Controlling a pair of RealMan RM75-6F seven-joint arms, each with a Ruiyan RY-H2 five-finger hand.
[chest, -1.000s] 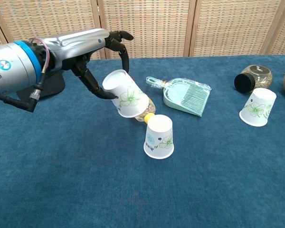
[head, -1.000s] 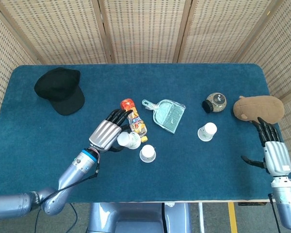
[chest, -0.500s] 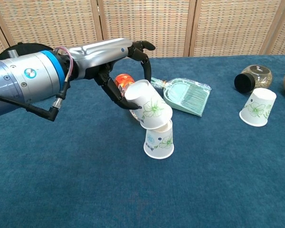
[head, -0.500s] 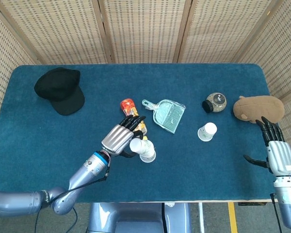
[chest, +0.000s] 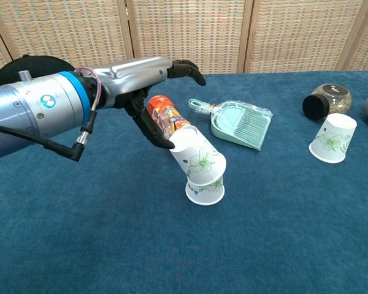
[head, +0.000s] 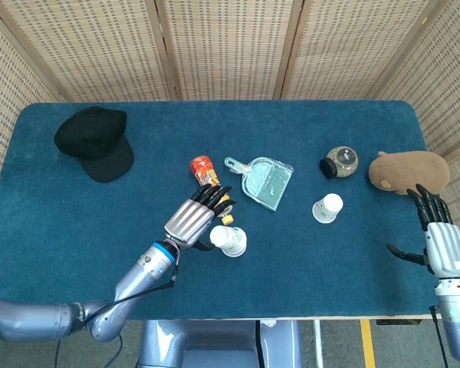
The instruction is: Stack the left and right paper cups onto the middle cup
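Now the left hand [chest: 148,86] holds a flower-printed cup [chest: 197,158], tilted on the middle cup [chest: 205,190]. No words can be read. Far off, the right hand [head: 435,235] is open, holding nothing.

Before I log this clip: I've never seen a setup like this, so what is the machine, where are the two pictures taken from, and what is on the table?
It is a robot with two metal arms, each ending in a humanlike hand. One picture looks down from its head, the other looks forward from its chest.

The left hand holds a paper cup, tilted, its mouth partly over the upside-down middle cup. The right hand rests open at the table edge, holding nothing.

On the blue table also lie a third cup, a black cap, a snack bottle, a green dustpan, a round jar and a brown plush toy.
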